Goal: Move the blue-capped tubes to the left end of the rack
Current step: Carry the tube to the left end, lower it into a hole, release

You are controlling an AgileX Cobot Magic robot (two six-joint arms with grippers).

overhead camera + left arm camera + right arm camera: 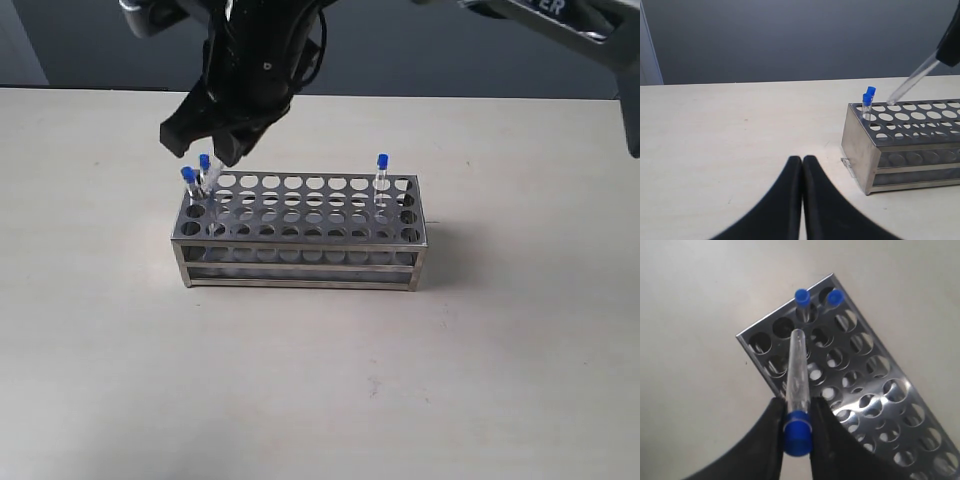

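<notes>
The right hand [797, 415] pinches a blue-capped tube [797, 370] at its cap end, with the clear tip tilted over a hole near the end of the rack [875, 385]. Two other blue-capped tubes [801, 296] [835, 298] stand in end holes. The rack sits on the pale worktop [700, 315].

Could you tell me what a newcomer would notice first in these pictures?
The right gripper pinches a blue-capped tube at its cap, tilted, tip aimed at a hole near the left end of the grey metal rack. Two more capped tubes stand at that end already, and a fourth tube stands alone at the far right end.
</notes>
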